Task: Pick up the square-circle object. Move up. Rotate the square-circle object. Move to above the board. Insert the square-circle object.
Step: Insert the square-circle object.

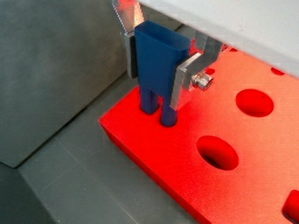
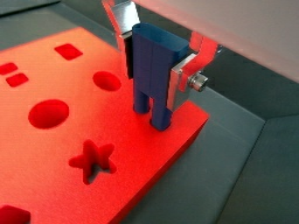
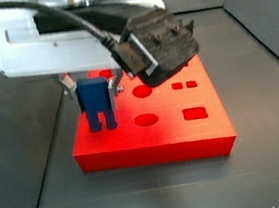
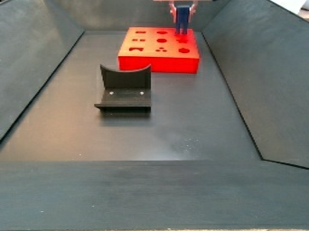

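The blue square-circle object (image 1: 156, 70) stands upright between the gripper (image 1: 163, 63) fingers, one silver finger plate (image 1: 187, 74) pressed on its side, so the gripper is clamped on it. Its two lower prongs reach the board (image 1: 222, 188) surface at a corner; in both wrist views the tips look touching or just entering the red top, and I cannot tell whether a hole sits under them since the object hides that spot. In a side view the object (image 3: 95, 102) sits over the board (image 3: 156, 139) corner, lower end at the top face, with the wrist and camera housing just above.

Progress, as a judgement: pick-up, lift, rotation and travel to the board look done, since the object is upright, held, and over the board. Insertion is the step in hand and not finished; most of the object's height is above the surface. Left to do: push it down fully, then let go.

Other cut-outs stay open: round holes (image 1: 254, 102), a star (image 2: 91, 159), small squares (image 2: 70, 51).

In a side view the board (image 4: 161, 50) lies at the far end of the floor, gripper (image 4: 182, 11) over its far corner; the fixture (image 4: 123, 88) stands well apart, nearer mid-floor, with nothing in it.
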